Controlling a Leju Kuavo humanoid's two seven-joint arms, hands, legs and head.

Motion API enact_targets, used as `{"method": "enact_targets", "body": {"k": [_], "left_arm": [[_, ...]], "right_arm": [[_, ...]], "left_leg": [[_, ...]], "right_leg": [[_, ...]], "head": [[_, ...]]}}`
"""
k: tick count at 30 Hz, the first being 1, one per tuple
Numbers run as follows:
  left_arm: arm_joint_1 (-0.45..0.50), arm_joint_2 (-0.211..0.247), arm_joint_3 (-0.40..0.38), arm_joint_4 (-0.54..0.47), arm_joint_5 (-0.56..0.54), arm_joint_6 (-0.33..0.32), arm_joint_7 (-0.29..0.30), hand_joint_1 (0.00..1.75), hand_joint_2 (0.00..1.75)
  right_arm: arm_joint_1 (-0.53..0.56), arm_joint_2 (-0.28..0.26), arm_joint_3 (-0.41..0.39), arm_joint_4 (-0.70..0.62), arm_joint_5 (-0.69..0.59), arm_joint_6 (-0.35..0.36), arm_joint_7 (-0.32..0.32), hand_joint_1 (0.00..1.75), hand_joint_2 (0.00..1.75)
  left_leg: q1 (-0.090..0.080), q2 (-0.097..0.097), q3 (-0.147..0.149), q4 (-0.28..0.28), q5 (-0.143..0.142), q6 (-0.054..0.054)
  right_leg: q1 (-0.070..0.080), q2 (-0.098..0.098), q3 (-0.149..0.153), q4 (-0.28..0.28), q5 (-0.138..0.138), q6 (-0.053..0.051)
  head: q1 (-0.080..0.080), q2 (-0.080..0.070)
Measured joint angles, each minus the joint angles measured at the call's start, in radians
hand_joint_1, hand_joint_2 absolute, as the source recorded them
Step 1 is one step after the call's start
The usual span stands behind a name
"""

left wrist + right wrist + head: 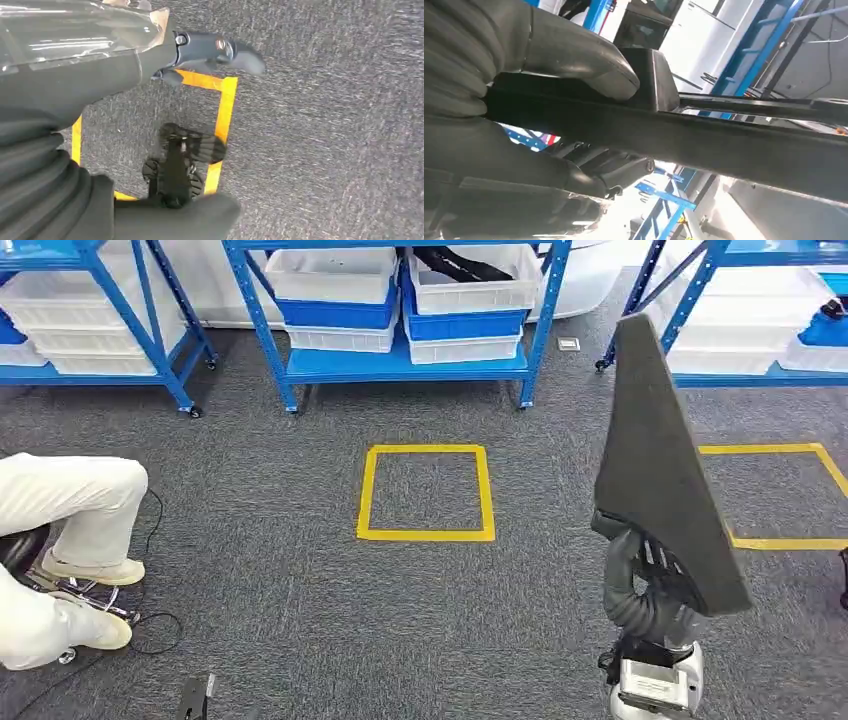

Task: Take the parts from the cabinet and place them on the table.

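1. My right hand (655, 585) grips a dark wedge-shaped part (655, 470) at its lower end; the part stands upright above the fingers (589, 65).
2. It looks like stiff, hard plastic; a low hold may let it tip.
3. My left hand (200, 52) hangs over carpet (325, 125), fingers loosely spread, holding nothing.

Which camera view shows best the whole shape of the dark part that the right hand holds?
The head view: the dark part stands as a full tall wedge above the right hand. The right wrist view gives a close dark edge under the thumb.
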Motion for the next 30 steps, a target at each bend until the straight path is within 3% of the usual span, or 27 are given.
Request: {"method": "enact_targets", "body": {"k": [1,2,3,5,6,7,10,11,13,15,16,17,18,19,20,21,22,25,26,27,28,29,30], "left_arm": [[0.003,0.001,0.0,0.0,0.0,0.001,0.0,0.0,1.75],[0.005,0.002,0.0,0.0,0.0,0.001,0.0,0.0,1.75],[0.006,0.002,0.001,0.0,0.0,0.001,0.0,0.0,1.75],[0.006,0.003,0.001,0.0,0.0,0.001,-0.001,0.0,1.75],[0.006,0.005,0.002,0.0,0.0,0.001,-0.002,0.0,1.75],[0.007,0.006,0.003,0.0,0.0,0.004,-0.002,0.0,1.75],[0.007,0.008,0.01,0.0,-0.003,0.019,-0.003,0.0,1.75],[0.007,0.006,0.012,0.0,-0.005,0.021,-0.005,0.0,1.75],[0.008,0.006,0.016,0.0,-0.006,0.034,-0.012,0.0,1.75],[0.011,0.008,0.018,0.0,-0.008,0.039,-0.018,0.0,1.75],[0.012,0.01,0.018,0.0,-0.008,0.039,-0.02,0.0,1.75],[0.014,0.011,0.019,0.0,-0.008,0.039,-0.021,0.0,1.75],[0.015,0.011,0.019,0.0,-0.008,0.04,-0.021,0.0,1.75],[0.016,0.011,0.019,0.0,-0.009,0.039,-0.021,0.0,1.75],[0.016,0.01,0.019,0.0,-0.009,0.039,-0.021,0.0,1.75],[0.015,0.01,0.019,0.0,-0.009,0.039,-0.022,0.0,1.75],[0.016,0.016,0.02,-0.001,-0.009,0.04,-0.023,0.0,1.75],[0.015,0.014,0.02,-0.001,-0.009,0.04,-0.024,0.0,1.75],[0.015,0.013,0.02,-0.001,-0.009,0.04,-0.025,0.0,1.75],[0.014,0.014,0.02,-0.001,-0.009,0.04,-0.026,0.0,1.75],[0.014,0.014,0.021,-0.001,-0.009,0.04,-0.027,0.0,1.75],[0.016,0.014,0.022,-0.001,-0.008,0.04,-0.029,0.0,1.75],[0.018,0.015,0.024,-0.001,-0.007,0.041,-0.033,0.0,1.75]], "right_arm": [[0.0,0.001,0.002,0.0,0.004,0.002,0.003,1.75,1.75],[0.0,0.001,0.003,0.001,0.005,0.003,0.005,1.75,1.75],[0.0,0.001,0.004,0.001,0.006,0.003,0.007,1.75,1.75],[0.0,0.003,0.006,0.001,0.007,0.003,0.007,1.75,1.75],[-0.002,0.005,0.007,0.001,0.008,0.003,0.008,1.75,1.75],[-0.006,0.005,0.007,0.001,0.013,0.005,0.009,1.75,1.75],[-0.009,0.008,0.008,0.0,0.024,0.01,0.016,1.75,1.75],[-0.008,0.008,0.008,0.0,0.026,0.01,0.016,1.75,1.75],[-0.008,0.008,0.009,0.0,0.029,0.013,0.016,1.75,1.75],[-0.005,0.01,0.01,0.0,0.032,0.021,0.016,1.75,1.75],[-0.002,0.01,0.011,0.0,0.034,0.023,0.017,1.75,1.75],[0.0,0.01,0.011,0.0,0.034,0.025,0.017,1.75,1.75],[0.001,0.01,0.011,0.0,0.034,0.026,0.017,1.75,1.75],[0.002,0.009,0.011,0.0,0.034,0.027,0.017,1.75,1.75],[0.002,0.009,0.011,0.0,0.034,0.027,0.017,1.75,1.75],[0.002,0.009,0.011,0.0,0.035,0.027,0.017,1.75,1.75],[0.002,0.01,0.012,0.0,0.036,0.027,0.017,1.75,1.75],[0.004,0.013,0.011,-0.001,0.037,0.027,0.017,1.75,1.75],[0.004,0.013,0.011,-0.001,0.037,0.027,0.017,1.75,1.75],[0.005,0.015,0.012,-0.002,0.037,0.028,0.017,1.75,1.75],[0.004,0.017,0.011,-0.003,0.037,0.028,0.018,1.75,1.75],[0.002,0.019,0.011,-0.003,0.037,0.028,0.018,1.75,1.75],[0.002,0.019,0.011,-0.003,0.04,0.028,0.018,1.75,1.75]], "left_leg": [[0.001,0.0,-0.021,0.063,-0.017,-0.002],[0.002,-0.001,-0.019,0.075,-0.01,-0.002],[0.003,-0.001,0.006,0.04,0.017,-0.002],[0.009,-0.018,0.111,-0.13,0.093,0.003],[0.012,-0.055,0.157,-0.211,0.104,0.008],[0.015,-0.088,0.178,-0.232,0.094,0.012],[0.006,-0.057,0.169,-0.238,0.096,0.019],[0.01,-0.042,0.171,-0.252,0.105,0.031],[0.011,-0.017,0.169,-0.261,0.114,0.048],[0.008,0.011,0.164,-0.261,0.115,0.052],[0.007,0.023,0.161,-0.26,0.116,0.052],[0.007,0.038,0.159,-0.259,0.116,0.052],[0.007,0.049,0.159,-0.258,0.116,0.052],[0.007,0.061,0.159,-0.256,0.116,0.051],[0.008,0.073,0.159,-0.252,0.114,0.047],[0.008,0.081,0.159,-0.247,0.111,0.042],[-0.001,0.088,0.157,-0.243,0.107,0.034],[-0.001,0.112,0.157,-0.242,0.11,0.02],[0.002,0.125,0.158,-0.241,0.11,0.014],[0.011,0.105,0.152,-0.234,0.098,0.005],[0.013,0.054,0.141,-0.201,0.066,0.001],[0.015,0.024,0.116,-0.136,0.023,-0.001],[0.015,0.008,0.079,-0.054,-0.02,-0.002]], "right_leg": [[0.0,0.009,-0.009,0.003,0.005,0.001],[0.0,0.019,-0.015,0.006,0.008,0.004],[0.0,0.029,-0.021,0.01,0.01,0.004],[0.0,0.049,-0.024,0.015,0.013,0.008],[0.0,0.058,-0.026,0.016,0.014,0.01],[0.004,0.065,-0.036,0.017,0.018,0.017],[-0.004,0.095,-0.046,0.014,0.032,0.038],[0.01,0.103,-0.057,0.016,0.034,0.046],[0.007,0.027,-0.094,0.085,-0.008,0.041],[0.002,0.013,-0.169,0.237,-0.074,0.035],[0.0,0.012,-0.199,0.304,-0.094,0.039],[-0.002,0.01,-0.209,0.334,-0.097,0.047],[-0.005,0.007,-0.195,0.313,-0.085,0.056],[-0.007,0.001,-0.156,0.247,-0.056,0.068],[-0.012,-0.017,-0.099,0.143,-0.018,0.08],[-0.015,-0.054,-0.05,0.053,0.01,0.086],[-0.008,-0.089,-0.043,0.031,0.004,0.074],[-0.002,-0.051,-0.052,0.031,0.014,0.057],[-0.003,-0.038,-0.056,0.028,0.02,0.047],[-0.02,-0.027,-0.052,0.025,0.025,0.039],[-0.018,-0.016,-0.056,0.025,0.029,0.031],[-0.015,-0.01,-0.06,0.025,0.032,0.022],[-0.013,0.002,-0.063,0.025,0.035,0.019]], "head": [[0.001,0.0],[0.0,0.0],[0.0,0.0],[0.0,0.0],[0.001,0.0],[0.002,0.0],[-0.004,0.0],[-0.004,0.0],[0.002,0.0],[0.005,0.0],[0.006,0.0],[0.006,0.0],[0.005,0.0],[0.007,0.0],[0.005,0.0],[0.007,0.0],[0.006,0.0],[0.004,0.0],[0.005,0.0],[0.003,0.0],[0.002,0.0],[-0.001,0.0],[-0.002,0.0]]}}
